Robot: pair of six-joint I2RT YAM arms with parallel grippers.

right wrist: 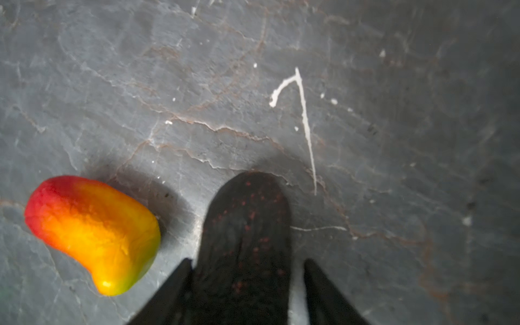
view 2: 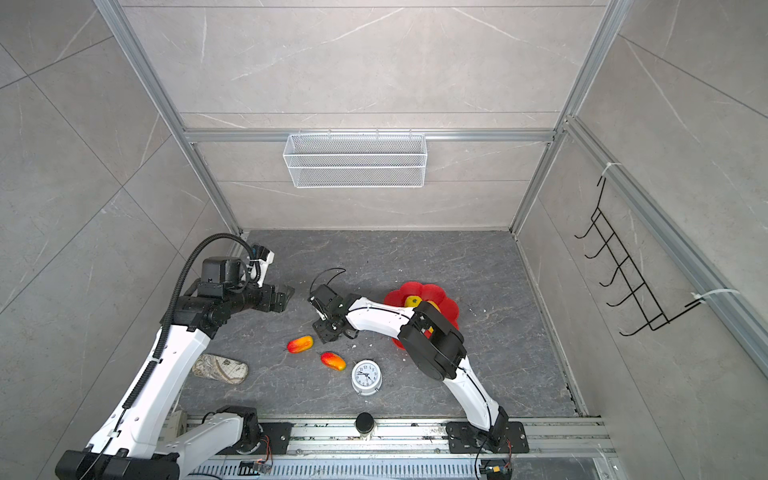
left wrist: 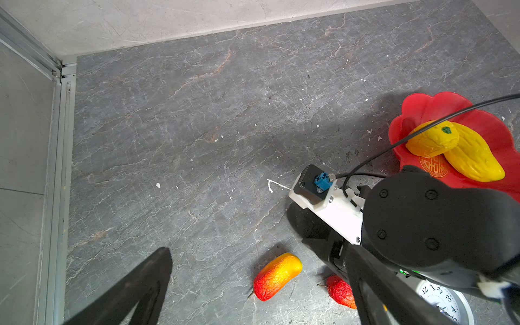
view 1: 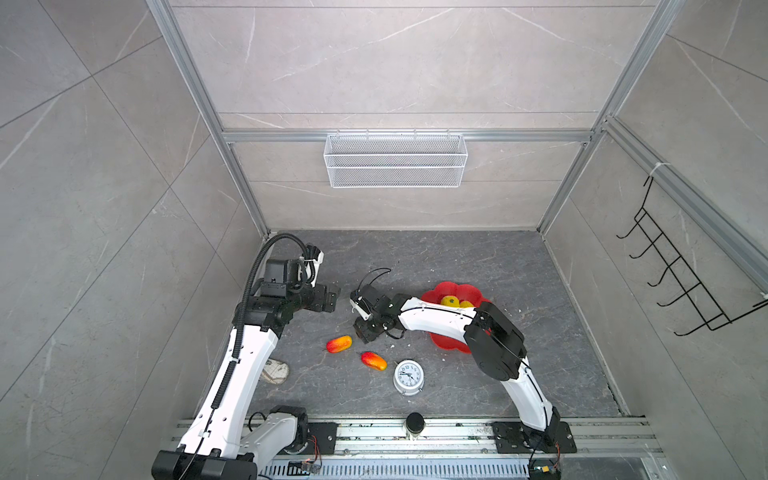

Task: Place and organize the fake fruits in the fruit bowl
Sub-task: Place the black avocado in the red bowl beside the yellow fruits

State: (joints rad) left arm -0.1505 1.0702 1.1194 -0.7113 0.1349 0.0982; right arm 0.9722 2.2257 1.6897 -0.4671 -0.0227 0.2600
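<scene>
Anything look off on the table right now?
White flecks litter the dark tabletop, mostly near the red bowl, plus a hooked white streak. It looks like debris or scuffing, not part of the fruit set.

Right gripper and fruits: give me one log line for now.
right gripper: open, astride dark fruit, gap one side | left gripper: open, empty | bowl: two yellow fruits | floor: two mangoes
</scene>
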